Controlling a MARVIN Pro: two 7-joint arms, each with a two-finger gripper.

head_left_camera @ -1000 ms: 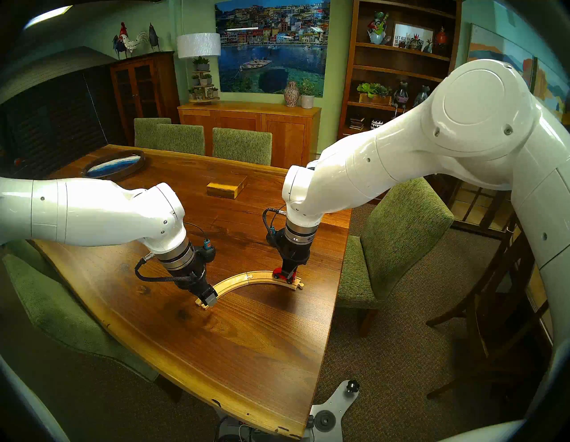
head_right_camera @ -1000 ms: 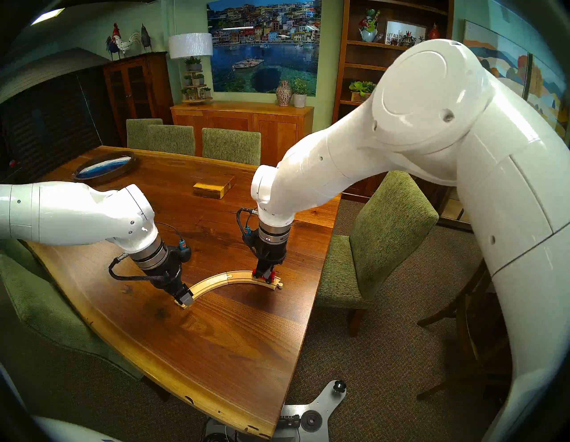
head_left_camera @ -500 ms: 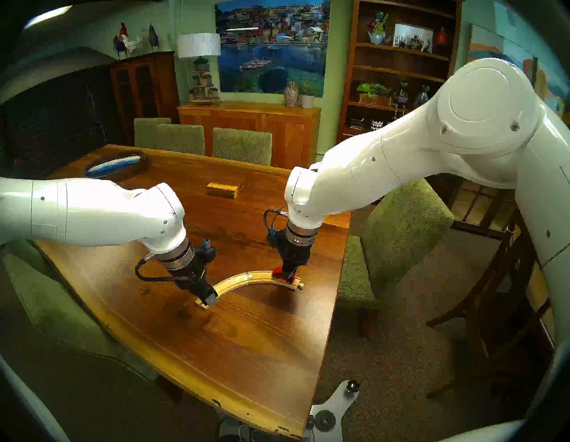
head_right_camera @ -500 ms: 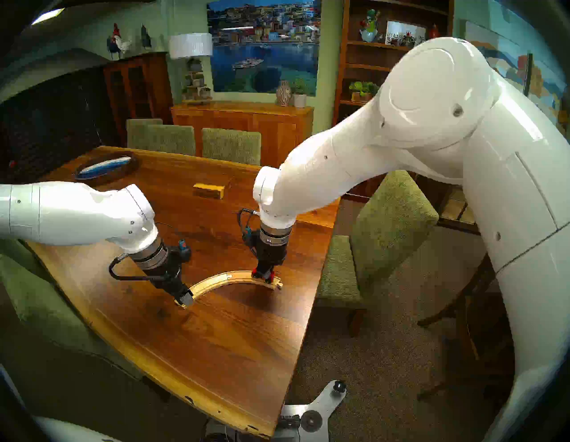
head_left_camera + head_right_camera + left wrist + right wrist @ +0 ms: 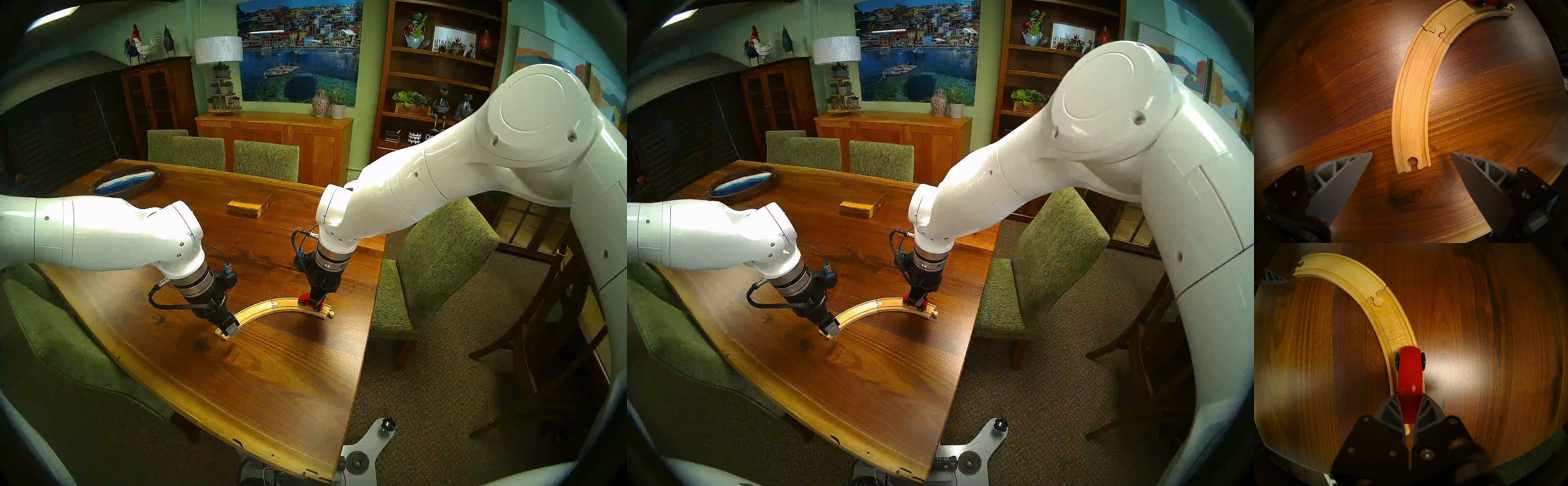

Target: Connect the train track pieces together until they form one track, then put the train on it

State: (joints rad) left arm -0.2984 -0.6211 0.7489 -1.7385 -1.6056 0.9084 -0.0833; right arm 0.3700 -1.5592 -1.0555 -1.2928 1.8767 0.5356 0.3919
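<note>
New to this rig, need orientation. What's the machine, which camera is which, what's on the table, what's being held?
It is a robot with two white arms, each ending in a two-finger gripper. The two wide pictures come from cameras on its head; the two close-ups come from a camera on each wrist, looking down past the fingers.

On the wooden table lie two curved wooden track pieces, joined peg-in-socket into one track. Farther back sit a wooden block and an oval tray.

The right gripper is shut on a red toy train sitting on the track. The left gripper is open, holding nothing, its fingers either side of the track's free end.
</note>
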